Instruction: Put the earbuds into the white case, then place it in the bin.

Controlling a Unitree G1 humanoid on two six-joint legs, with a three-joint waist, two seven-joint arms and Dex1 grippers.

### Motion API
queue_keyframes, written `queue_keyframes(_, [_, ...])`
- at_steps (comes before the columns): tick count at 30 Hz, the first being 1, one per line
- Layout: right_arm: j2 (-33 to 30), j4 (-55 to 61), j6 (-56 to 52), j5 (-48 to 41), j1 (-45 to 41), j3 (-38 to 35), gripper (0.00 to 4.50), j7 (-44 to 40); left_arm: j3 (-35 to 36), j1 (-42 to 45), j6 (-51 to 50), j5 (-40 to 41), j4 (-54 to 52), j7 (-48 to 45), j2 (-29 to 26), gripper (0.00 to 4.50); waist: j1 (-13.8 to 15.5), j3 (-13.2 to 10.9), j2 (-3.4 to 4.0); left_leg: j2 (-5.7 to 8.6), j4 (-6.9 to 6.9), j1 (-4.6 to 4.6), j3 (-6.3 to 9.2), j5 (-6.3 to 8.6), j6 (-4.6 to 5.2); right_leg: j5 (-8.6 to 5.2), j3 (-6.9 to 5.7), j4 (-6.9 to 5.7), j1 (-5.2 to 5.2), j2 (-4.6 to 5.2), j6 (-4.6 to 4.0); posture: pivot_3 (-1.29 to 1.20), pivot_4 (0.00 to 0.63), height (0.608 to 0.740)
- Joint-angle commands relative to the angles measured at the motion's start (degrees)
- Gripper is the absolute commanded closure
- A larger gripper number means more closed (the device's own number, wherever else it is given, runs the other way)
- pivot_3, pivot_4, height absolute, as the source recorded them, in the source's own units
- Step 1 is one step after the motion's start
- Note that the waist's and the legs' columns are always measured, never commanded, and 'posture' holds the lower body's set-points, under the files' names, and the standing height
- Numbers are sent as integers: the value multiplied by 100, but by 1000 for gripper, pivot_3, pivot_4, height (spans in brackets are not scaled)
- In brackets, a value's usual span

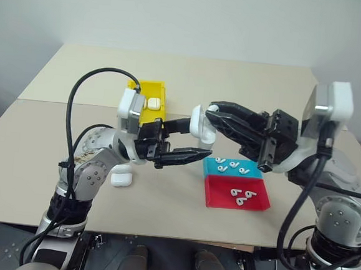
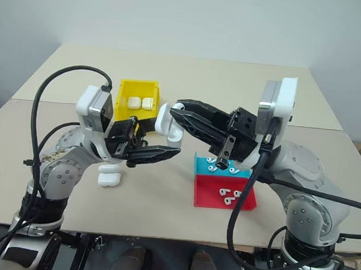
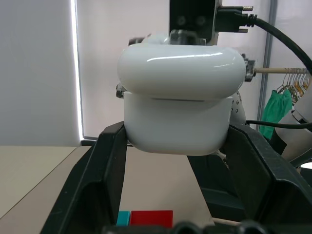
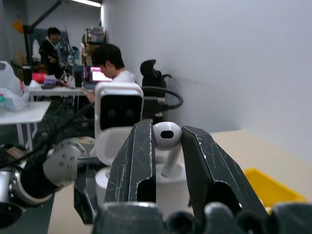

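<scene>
My left gripper [image 1: 196, 139] is shut on the white case [image 1: 201, 125], held up over the table's middle; in the left wrist view the case [image 3: 178, 122] sits between both fingers with its lid tipped open. My right gripper [image 1: 211, 112] is shut on one earbud [image 4: 167, 135], held right at the top of the case, stem pointing toward it. The yellow bin [image 1: 154, 86] stands behind my left arm with two cases inside. More earbuds [image 1: 233, 166] lie in the trays under my right arm.
A teal tray [image 1: 211, 169] and a red tray [image 1: 225, 201] lie side by side at the front right of the table. Two spare white cases [image 1: 121, 179] rest under my left arm. People sit at desks [image 4: 114, 63] in the room behind.
</scene>
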State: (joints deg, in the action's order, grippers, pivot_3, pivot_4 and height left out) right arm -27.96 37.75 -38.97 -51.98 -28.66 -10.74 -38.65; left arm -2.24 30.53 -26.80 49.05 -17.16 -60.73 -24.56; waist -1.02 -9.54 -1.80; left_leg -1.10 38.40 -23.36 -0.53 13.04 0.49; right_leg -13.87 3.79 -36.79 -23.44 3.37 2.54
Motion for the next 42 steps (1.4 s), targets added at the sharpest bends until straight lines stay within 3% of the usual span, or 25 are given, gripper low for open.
queue_keyframes(1, [-117, 0, 252, 229, 25, 131, 3878, 0, 113, 38, 45, 27, -201, -12, -8, 1768, -5, 0, 0, -1, 0, 0, 0, 0, 0, 0, 0, 1, 0, -1, 0, 0, 150, 740])
queue_keyframes(11, [-252, -60, 400, 399, 41, 301, 3878, 68, 116, 22, 104, 17, -208, -40, 71, 1768, 4, 0, 0, 0, -1, -1, 1, 0, 0, 0, 0, 2, 0, 0, 0, 0, 150, 740])
queue_keyframes(22, [-592, -15, 421, -29, 39, 212, 360, -183, 217, 100, 223, -112, -74, -37, 179, 1768, 4, 0, 0, -1, -1, -1, 0, 0, 0, 0, 0, 3, 0, -1, 0, 0, 150, 740])
queue_keyframes(29, [-727, -272, 477, -100, -103, -105, 360, -170, 288, 91, 282, -191, 17, -92, 166, 1768, 13, 0, 0, 0, -1, -3, 1, 0, 0, 0, 0, 4, 0, 0, 0, 0, 150, 740])
queue_keyframes(33, [-1640, -992, 463, 132, -416, -247, 360, -1044, 336, 87, 349, -242, 101, -92, 116, 1768, 16, -4, 5, 2, 0, -2, -5, 0, 0, 0, 0, 5, 2, 2, 0, 0, 150, 740])
queue_keyframes(35, [-2272, -1608, 587, 729, -867, 306, 360, -1790, 331, 75, 377, -263, 114, -102, 120, 1768, 17, -4, 5, 2, 0, 0, -17, 0, 0, 0, -5, 10, 8, 1, 0, 0, 150, 740])
queue_keyframes(38, [-2743, -2393, 998, 1749, -1441, 1232, 360, -2649, 289, 79, 415, -319, 115, -73, 174, 1768, -22, -5, 7, -3, -4, 7, -33, 0, 1, -1, -3, 12, 8, -2, -2, 0, 150, 740])
queue_keyframes(40, [-2930, -3293, 2217, 3348, -1947, 2369, 360, -3335, 276, 43, 454, -361, 61, -21, 230, 1768, -38, -5, 7, -4, -8, 9, -35, 1, 1, -2, -3, 14, 8, -4, -3, 0, 150, 740])
queue_keyframes(42, [-2879, -4140, 3199, 4364, -2390, 3091, 360, -3846, 288, -1, 483, -393, 2, 24, 269, 1768, -56, -5, 6, -4, -7, 11, -45, 1, 1, -2, 3, 11, 5, -3, -3, 0, 150, 740])
